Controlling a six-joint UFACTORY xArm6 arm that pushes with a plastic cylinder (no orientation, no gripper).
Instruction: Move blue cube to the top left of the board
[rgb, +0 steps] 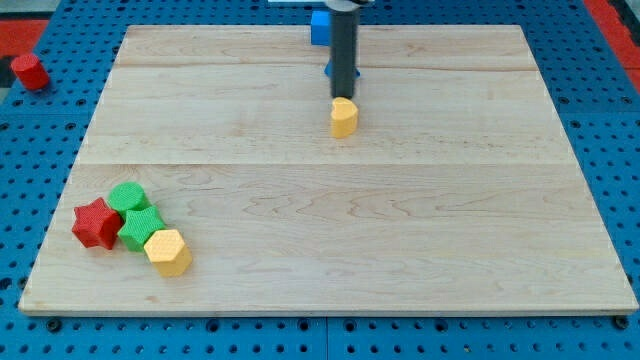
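1. Rod's down near the top edge of the pale wooden board (300, 250), roughly mid-width. My tip (343, 97) sits right at the upper side of a small yellow plastic heart-shaped block (344, 117); looks like touching, can't swear to it.
2. Target: blue plastic cube (320, 26), at the board's top edge, centre, just behind the rod and partly hidden by it. There's another bit of blue (328, 70) peeking out beside the rod lower down; can't tell if it's a second block or part of the tool.
3. Handling guess: cube is small, rigid, light, prob slick on wood. Slides easy, but will spin if pushed off-centre. No grabbing here, so contact pt = middle of its right-hand flat face, then shove along the top edge twd the top-left corner.
4. Jaws: none on this rig, just a straight rod. Nothing to spread or pinch; it holds nothing, at most leans on the yellow heart.
5. Next, imo: get clear of the yellow block, go round to the cube's right side.
6. Bottom-left corner cluster, well away: red star-shaped block (96, 223), green round block (128, 197), green block (141, 227), yellow hexagonal block (168, 251), all bunched up. Red block (29, 71) sits off the board, on the blue pegboard (40, 130) by the top-left corner.
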